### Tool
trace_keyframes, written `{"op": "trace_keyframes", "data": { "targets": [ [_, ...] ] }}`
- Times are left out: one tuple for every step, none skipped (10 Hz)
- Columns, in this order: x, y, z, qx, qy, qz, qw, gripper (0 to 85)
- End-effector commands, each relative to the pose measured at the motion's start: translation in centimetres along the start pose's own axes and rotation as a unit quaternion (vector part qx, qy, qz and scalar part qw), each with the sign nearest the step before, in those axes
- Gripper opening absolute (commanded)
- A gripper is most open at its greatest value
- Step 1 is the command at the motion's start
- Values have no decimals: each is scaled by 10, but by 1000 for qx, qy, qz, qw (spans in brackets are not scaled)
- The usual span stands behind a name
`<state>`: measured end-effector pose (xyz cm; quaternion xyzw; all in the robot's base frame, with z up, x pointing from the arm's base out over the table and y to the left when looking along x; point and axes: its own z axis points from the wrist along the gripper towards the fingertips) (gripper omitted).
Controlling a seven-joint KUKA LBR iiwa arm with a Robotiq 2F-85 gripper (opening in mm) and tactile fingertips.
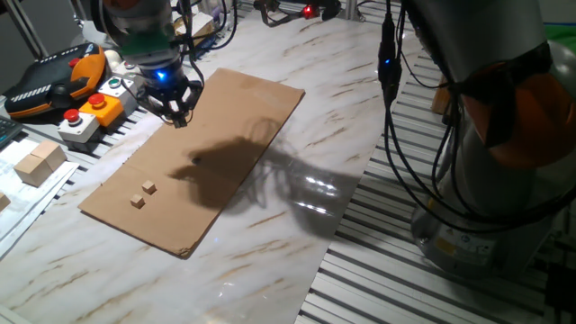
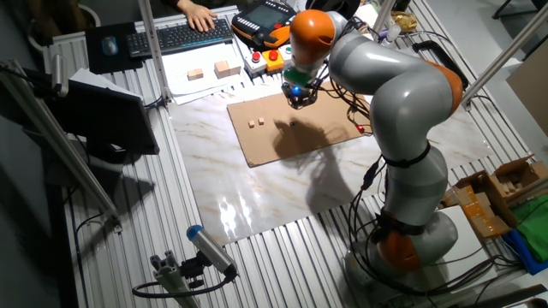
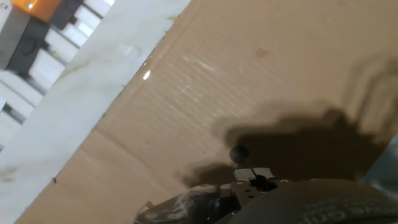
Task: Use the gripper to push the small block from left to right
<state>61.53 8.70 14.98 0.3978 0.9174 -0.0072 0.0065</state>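
Observation:
Two small tan blocks (image 1: 148,187) (image 1: 137,202) lie close together on the near left part of a brown cardboard sheet (image 1: 243,117). They also show in the other fixed view (image 2: 252,122) (image 2: 261,121). My gripper (image 1: 180,118), black with a blue light and a green fitting, hovers over the far left edge of the cardboard, well apart from the blocks. Its thin fingers are drawn together and hold nothing. It also shows in the other fixed view (image 2: 297,101). The hand view shows bare cardboard (image 3: 205,93) and the gripper's shadow; the blocks are out of that view.
The cardboard lies on a marble-patterned table top (image 1: 297,252). A button box with red and green buttons (image 1: 94,110) and an orange-black pendant (image 1: 54,76) stand left of the gripper. Larger wooden blocks (image 1: 40,162) sit at the left edge. The robot base (image 1: 495,180) and cables (image 1: 391,99) stand on the right.

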Motion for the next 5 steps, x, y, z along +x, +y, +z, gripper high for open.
{"op": "trace_keyframes", "data": {
  "targets": [
    [0, 0, 0, -2, -1, -96, 995, 7],
    [0, 0, 0, -2, 1, -96, 995, 7],
    [0, 0, 0, -4, 2, -96, 995, 7],
    [0, 0, 0, -5, 4, -96, 995, 7],
    [0, 1, 1, -6, 5, -96, 995, 7]
  ]
}}
